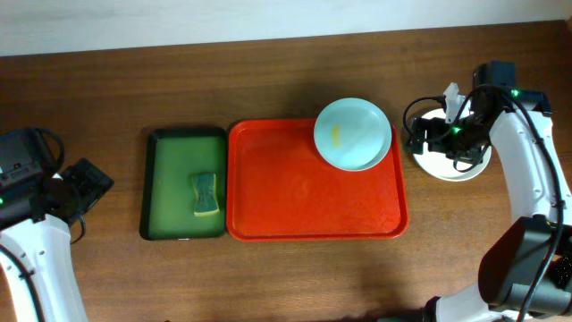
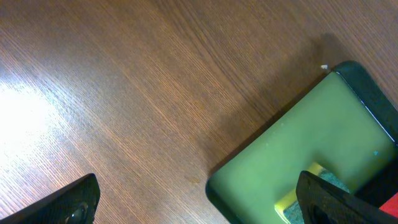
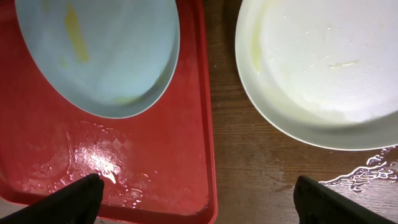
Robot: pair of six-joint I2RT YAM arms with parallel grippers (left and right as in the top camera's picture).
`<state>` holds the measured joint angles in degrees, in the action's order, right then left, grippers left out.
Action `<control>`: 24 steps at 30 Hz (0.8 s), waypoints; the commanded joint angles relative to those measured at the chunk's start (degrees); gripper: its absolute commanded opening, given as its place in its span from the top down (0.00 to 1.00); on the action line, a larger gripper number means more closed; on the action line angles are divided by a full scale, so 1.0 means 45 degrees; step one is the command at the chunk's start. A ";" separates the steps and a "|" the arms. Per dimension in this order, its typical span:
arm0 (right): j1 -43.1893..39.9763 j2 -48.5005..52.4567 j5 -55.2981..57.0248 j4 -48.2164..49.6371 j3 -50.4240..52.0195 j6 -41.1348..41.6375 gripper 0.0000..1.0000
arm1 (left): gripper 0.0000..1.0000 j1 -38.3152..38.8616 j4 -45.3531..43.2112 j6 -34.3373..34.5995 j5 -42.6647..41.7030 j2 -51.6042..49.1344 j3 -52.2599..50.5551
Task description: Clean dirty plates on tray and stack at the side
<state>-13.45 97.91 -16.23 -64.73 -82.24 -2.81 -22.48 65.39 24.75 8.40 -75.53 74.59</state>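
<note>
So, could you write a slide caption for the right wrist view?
Open right gripper beside a yellow-smeared mint plate on the wet red tray, white plate beside it on the wooden table.

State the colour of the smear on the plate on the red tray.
Yellow smear, clearest in the right wrist view.

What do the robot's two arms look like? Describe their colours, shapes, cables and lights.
Both the left arm and right arm have smooth white shells with black joint housings. Black cables loop around the right arm's wrist, where small green lights glow. In the wrist views the jaws are black and wedge-shaped.
</note>
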 commanded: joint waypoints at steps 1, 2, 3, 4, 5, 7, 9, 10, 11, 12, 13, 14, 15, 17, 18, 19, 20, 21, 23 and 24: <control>0.0058 -0.0175 -0.0155 0.0015 -0.0155 -0.0039 0.02 | 0.01 -0.0044 0.0015 0.0160 0.0000 0.0121 0.0083; 0.0058 -0.0175 -0.0151 0.0015 -0.0155 -0.0039 0.02 | 0.01 -0.0044 0.0015 0.0160 0.0000 0.0121 0.0078; 0.0058 -0.0175 -0.0151 0.0015 -0.0155 -0.0039 0.02 | 0.01 -0.0044 0.0015 0.0160 0.0000 0.0121 0.0078; 0.0058 -0.0175 -0.0151 0.0015 -0.0155 -0.0039 0.02 | 0.01 -0.0044 0.0015 0.0160 0.0000 0.0121 0.0078; 0.0058 -0.0175 -0.0155 0.0010 -0.0155 -0.0039 0.02 | 0.01 -0.0044 0.0015 0.0160 0.0000 0.0121 0.0078; 0.0058 -0.0175 -0.0151 0.0015 -0.0155 -0.0039 0.02 | 0.01 -0.0044 0.0015 0.0160 0.0000 0.0121 0.0078; 0.0058 -0.0175 -0.0151 0.0015 -0.0155 -0.0039 0.02 | 0.01 -0.0044 0.0015 0.0160 0.0000 0.0121 0.0078; 0.0058 -0.0175 -0.0151 0.0015 -0.0155 -0.0039 0.02 | 0.01 -0.0044 0.0015 0.0160 0.0000 0.0121 0.0078; 0.0058 -0.0175 -0.0151 0.0015 -0.0155 -0.0039 0.02 | 0.01 -0.0044 0.0015 0.0160 0.0000 0.0121 0.0078; 0.0058 -0.0175 -0.0151 0.0087 -0.0155 -0.0039 0.02 | 0.01 -0.0044 0.0015 0.0160 0.0000 0.0121 0.0078; 0.0058 -0.0175 -0.0160 0.0316 -0.0155 -0.0039 0.02 | 0.01 -0.0044 0.0015 0.0160 0.0000 0.0121 0.0078; 0.0073 -0.0175 -0.0160 0.0787 -0.0155 -0.0039 0.02 | 0.01 -0.0044 0.0015 0.0160 0.0000 0.0121 0.0078; 0.0073 -0.0175 -0.0175 0.1161 -0.0155 -0.0024 0.02 | 0.01 -0.0044 0.0015 0.0160 0.0000 0.0121 0.0078; 0.0073 -0.0175 -0.1739 0.1166 -0.0155 0.1967 0.02 | 0.01 -0.0044 0.0015 0.0160 0.0000 0.0121 0.0078; 0.0073 -0.0175 -0.1977 0.1166 -0.0155 0.2608 0.02 | 0.01 -0.0044 0.0015 0.0160 0.0000 0.0121 0.0078; 0.0073 -0.0175 -0.2001 0.1205 -0.0155 0.2691 0.02 | 0.01 -0.0044 0.0015 0.0160 0.0000 0.0121 0.0078; 0.0073 -0.0175 -0.2059 0.1292 -0.0155 0.3201 0.01 | 0.01 -0.0044 0.0015 0.0160 0.0000 0.0121 0.0078; 0.0068 -0.0175 -0.2317 0.0850 -0.0155 0.3463 0.02 | 0.01 -0.0044 0.0015 0.0160 0.0000 0.0121 0.0078; 0.0253 -0.0175 -0.2225 0.0622 0.0015 0.3347 0.06 | 0.01 -0.0044 0.0015 0.0160 0.0000 0.0121 0.0078; 0.0500 -0.0170 -0.1768 0.0733 0.0219 0.3351 0.16 | 0.01 -0.0044 0.0015 0.0160 0.0000 0.0121 0.0078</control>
<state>-13.17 97.91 -25.10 -61.73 -82.26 11.18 -22.48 65.41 24.75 8.40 -75.53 74.59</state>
